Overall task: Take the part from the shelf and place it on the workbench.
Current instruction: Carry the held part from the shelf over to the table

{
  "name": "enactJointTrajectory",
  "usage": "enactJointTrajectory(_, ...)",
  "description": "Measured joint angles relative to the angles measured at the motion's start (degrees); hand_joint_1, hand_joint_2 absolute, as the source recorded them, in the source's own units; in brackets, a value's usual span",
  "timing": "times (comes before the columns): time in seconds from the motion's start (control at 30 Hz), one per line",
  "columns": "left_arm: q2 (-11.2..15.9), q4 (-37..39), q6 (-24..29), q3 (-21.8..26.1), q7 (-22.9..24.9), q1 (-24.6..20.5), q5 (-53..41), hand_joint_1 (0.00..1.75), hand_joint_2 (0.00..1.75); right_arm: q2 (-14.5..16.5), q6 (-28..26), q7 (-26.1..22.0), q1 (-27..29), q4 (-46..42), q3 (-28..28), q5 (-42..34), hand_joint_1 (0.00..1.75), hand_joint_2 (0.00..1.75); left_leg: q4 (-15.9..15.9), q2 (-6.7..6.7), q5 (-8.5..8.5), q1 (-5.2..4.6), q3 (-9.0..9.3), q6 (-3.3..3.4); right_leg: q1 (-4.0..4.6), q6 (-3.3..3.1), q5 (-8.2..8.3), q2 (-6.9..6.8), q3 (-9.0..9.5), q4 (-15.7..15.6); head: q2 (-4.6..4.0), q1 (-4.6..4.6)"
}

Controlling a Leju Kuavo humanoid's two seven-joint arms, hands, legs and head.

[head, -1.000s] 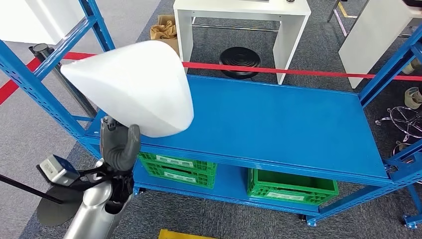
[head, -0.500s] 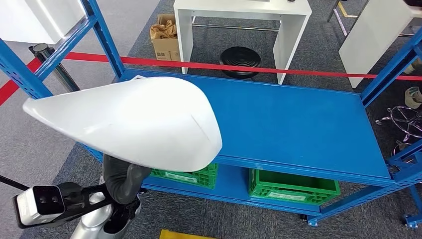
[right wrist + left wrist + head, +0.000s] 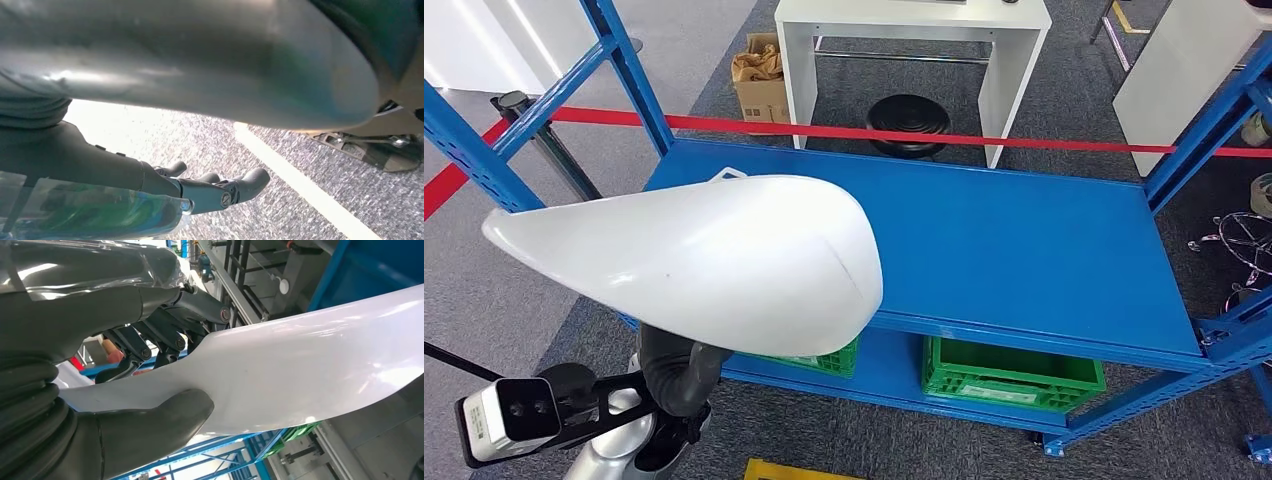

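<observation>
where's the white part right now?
Head view: the white part is held up at left by the left robot hand, in front of the blue shelf, above the green crates' level.

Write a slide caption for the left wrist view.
Left hand grips the white curved part, thumb under its edge and dark fingers above, blue shelf frame behind.

Part (image 3: 714, 262) before the shelf (image 3: 1004, 235) (left end); crates (image 3: 1009, 377) under it; table (image 3: 909, 40) behind.
</observation>
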Motion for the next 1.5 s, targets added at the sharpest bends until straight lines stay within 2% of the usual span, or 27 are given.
enactJointTrajectory(0.07,0.19,-0.01,0.33,-0.32,0.00,-0.09,-0.07,1.75,1.75,-0.04,0.02,-0.33,-0.12,0.00,0.00,0.05,0.00,0.00,1.50,0.10,-1.59,0.21,-0.80,-0.52,-0.01,-0.96,0.54,-0.14,-0.58,-0.02,0.00,-0.10)
enactJointTrajectory(0.17,0.57,-0.01,0.70,-0.84,0.00,-0.16,-0.35,1.75,1.75,-0.10,0.02,-1.18,-0.30,0.00,0.01,0.22,0.00,0.00,10.94,0.29,-8.20,0.33,-4.31,-1.09,0.19,-2.05,1.60,-0.45,-2.01,-0.01,0.00,-0.33)
enactJointTrajectory(0.2,0.72,-0.01,0.80,-1.00,0.00,-0.12,-0.51,1.75,1.75,-0.10,0.02,-1.43,-0.30,0.00,0.02,0.30,0.00,0.00,14.09,0.30,-9.67,0.33,-5.27,-1.13,0.31,-2.16,1.96,-0.56,-2.52,0.02,0.00,-0.32)
enactJointTrajectory(0.23,0.88,-0.02,0.87,-1.16,0.00,-0.08,-0.67,1.75,1.75,-0.10,0.02,-1.63,-0.29,0.00,0.02,0.37,0.00,0.00,15.69,0.31,-10.13,0.32,-5.43,-1.07,0.43,-2.19,2.33,-0.65,-3.02,0.04,0.00,-0.33)
enactJointTrajectory(0.27,1.02,-0.05,0.89,-1.29,0.00,-0.04,-0.83,1.75,1.75,-0.10,0.03,-1.79,-0.30,0.00,0.02,0.43,0.00,0.00,15.23,0.31,-9.54,0.31,-4.55,-0.92,0.56,-2.19,2.69,-0.70,-3.48,0.06,0.00,-0.33)
enactJointTrajectory(0.3,1.15,-0.16,0.89,-1.38,0.00,0.00,-1.00,1.75,1.75,-0.10,0.04,-1.92,-0.31,0.00,0.02,0.49,0.00,0.00,12.52,0.32,-8.20,0.27,-2.46,-0.64,0.67,-2.14,3.06,-0.72,-3.90,0.06,0.00,-0.33)
enactJointTrajectory(0.37,1.31,-0.57,0.88,-1.49,0.00,0.00,-1.27,1.75,1.75,-0.08,0.19,-2.02,-0.32,0.00,0.02,0.56,0.00,0.00,4.14,0.41,-5.78,-0.02,3.20,0.13,0.86,-1.89,3.74,-0.72,-4.43,0.06,0.00,-0.31)
enactJointTrajectory(0.43,1.39,-1.02,0.87,-1.57,0.00,0.00,-1.46,1.75,1.75,-0.05,0.47,-2.01,-0.32,0.00,0.02,0.58,0.00,0.00,-0.88,0.57,-5.00,-0.46,6.23,0.52,0.87,-1.26,4.42,-0.75,-4.66,-0.05,0.00,-0.35)
enactJointTrajectory(0.53,1.52,-1.33,0.83,-1.66,0.00,0.03,-1.72,1.75,1.75,-0.04,0.69,-1.96,-0.33,0.00,0.02,0.58,0.00,0.00,-1.78,0.74,-4.05,-0.64,5.71,1.04,0.72,-0.06,5.05,-0.79,-4.93,-0.22,0.00,-0.49)
enactJointTrajectory(0.6,1.54,-1.42,0.69,-1.72,0.00,0.08,-1.83,1.75,1.75,-0.08,0.89,-1.80,-0.32,0.00,0.02,0.56,0.00,0.00,-2.18,0.95,-2.79,-0.34,4.81,1.77,0.76,0.41,2.14,-0.69,-6.10,2.43,0.00,-0.28)
enactJointTrajectory(0.67,1.53,-1.46,0.31,-1.83,0.00,0.31,-1.90,1.75,1.75,-0.15,1.37,-1.48,-0.32,0.00,0.02,0.45,0.00,0.00,-2.14,1.04,-1.66,-0.29,3.51,2.18,0.77,0.67,-3.25,-0.65,-8.26,9.20,0.00,-0.02)
enactJointTrajectory(0.7,1.55,-1.48,0.06,-1.91,0.00,0.54,-1.95,1.75,1.75,-0.19,1.66,-1.31,-0.31,0.00,0.00,0.31,0.00,0.00,-2.08,1.07,-1.10,-0.34,2.78,2.20,0.77,0.79,-5.06,-0.65,-9.04,12.72,0.00,0.06)
enactJointTrajectory(0.73,1.58,-1.50,-0.15,-1.99,0.00,0.77,-2.00,1.75,1.75,-0.25,1.97,-1.08,-0.31,0.00,-0.05,0.10,0.00,0.00,-2.00,1.10,-0.59,-0.38,2.04,2.19,0.78,0.85,-5.66,-0.66,-9.13,15.00,0.00,0.08)
enactJointTrajectory(0.77,1.64,-1.53,-0.34,-2.05,0.00,1.00,-2.03,1.75,1.75,-0.30,2.26,-0.85,-0.31,0.00,-0.16,-0.14,0.00,0.00,-1.87,1.12,-0.11,-0.41,1.35,2.13,0.78,0.83,-5.05,-0.66,-8.25,15.30,0.00,0.11)
enactJointTrajectory(0.83,1.78,-1.69,-0.71,-2.11,0.00,1.26,-2.01,1.75,1.75,-0.45,2.68,-0.40,-0.33,0.00,-0.53,-0.52,0.00,0.00,-1.43,1.10,0.62,-0.40,0.12,1.90,0.76,0.60,-2.17,-0.66,-3.41,9.65,0.00,0.13)
enactJointTrajectory(0.9,1.85,-1.97,-0.90,-2.12,0.00,1.35,-1.97,1.75,1.75,-0.58,2.84,-0.21,-0.46,0.00,-0.79,-0.70,0.00,0.00,-0.86,1.02,1.22,-0.55,-0.79,1.42,0.86,0.15,-1.32,-0.60,1.90,1.73,0.00,0.09)
enactJointTrajectory(0.97,1.89,-2.21,-0.91,-2.17,0.00,1.42,-1.93,1.75,1.75,-0.63,2.93,-0.17,-0.59,0.00,-0.87,-0.81,0.00,0.00,-0.61,1.01,1.89,-0.65,-1.18,0.77,1.08,-0.51,-1.82,-0.49,3.49,-1.46,0.00,0.03)
enactJointTrajectory(1.03,1.96,-2.32,-0.91,-2.23,0.00,1.52,-1.90,1.75,1.75,-0.67,3.01,-0.14,-0.59,0.01,-0.90,-0.87,0.00,0.00,-0.53,0.93,2.21,-0.56,-1.48,0.10,1.05,-1.44,-1.14,-0.53,2.67,-1.51,0.00,-0.01)
enactJointTrajectory(1.07,2.02,-2.35,-0.91,-2.25,0.00,1.56,-1.88,1.75,1.75,-0.69,3.03,-0.10,-0.61,0.02,-0.91,-0.90,0.00,0.00,0.00,0.87,1.37,-0.49,-1.90,-0.27,0.97,-1.92,-0.66,-0.62,2.16,-1.54,0.00,-0.09)
enactJointTrajectory(1.1,2.10,-2.38,-0.91,-2.27,0.00,1.61,-1.88,1.75,1.75,-0.71,3.04,-0.09,-0.64,0.02,-0.91,-0.93,0.00,0.00,1.55,0.81,-0.57,-0.40,-2.64,-0.64,0.86,-2.36,-0.08,-0.73,1.51,-1.61,0.00,-0.18)
enactJointTrajectory(1.2,2.30,-2.45,-1.01,-2.34,0.00,1.75,-1.88,1.75,1.75,-0.73,3.37,0.24,-0.69,0.03,-1.08,-1.39,0.00,0.00,11.64,0.76,-8.44,-0.16,-5.67,-1.41,0.84,-2.79,1.74,-0.94,-0.75,-1.54,0.00,-0.37)
enactJointTrajectory(1.23,2.37,-2.45,-1.18,-2.38,0.00,1.80,-1.86,1.75,1.75,-0.75,3.65,0.64,-0.68,0.03,-1.29,-1.76,0.00,0.00,14.59,0.76,-9.21,-0.14,-6.08,-1.48,0.85,-2.75,2.38,-1.00,-1.52,-1.49,0.00,-0.37)
enactJointTrajectory(1.27,2.44,-2.45,-1.45,-2.41,0.00,1.84,-1.80,1.75,1.75,-0.79,4.05,1.24,-0.67,0.03,-1.60,-2.18,0.00,0.00,15.96,0.77,-8.64,-0.13,-5.72,-1.47,0.87,-2.70,2.99,-1.16,-2.28,-1.44,0.00,-0.38)
enactJointTrajectory(1.3,2.52,-2.45,-1.78,-2.44,0.00,1.85,-1.69,1.75,1.75,-0.85,4.53,2.00,-0.67,0.03,-1.97,-2.61,0.00,0.00,15.27,0.84,-7.13,-0.13,-4.31,-1.39,0.87,-2.63,3.55,-1.38,-2.97,-1.40,0.00,-0.39)
enactJointTrajectory(1.37,2.61,-2.46,-2.53,-2.49,0.00,1.72,-1.36,1.75,1.75,-1.00,5.54,3.74,-0.65,0.03,-2.60,-3.12,0.00,0.00,8.35,1.98,-4.42,-0.18,1.38,-1.08,0.94,-2.37,4.44,-1.87,-3.92,-1.33,0.00,-0.40)
enactJointTrajectory(1.43,2.61,-2.47,-3.21,-2.59,0.00,1.20,-1.01,1.75,1.75,-1.21,6.41,5.29,-0.57,0.03,-3.11,-3.27,0.00,0.00,0.12,3.66,-4.69,-0.51,6.99,-0.56,1.12,-1.79,5.07,-2.44,-4.23,-1.28,0.00,-0.37)
enactJointTrajectory(1.5,2.62,-2.40,-3.75,-2.72,0.00,0.69,-0.78,1.75,1.75,-1.45,6.84,6.26,-0.55,0.03,-3.55,-3.26,0.00,0.00,-3.17,3.67,-5.50,-0.91,8.37,0.22,1.11,-1.02,5.64,-3.48,-4.29,-1.40,0.00,-0.33)
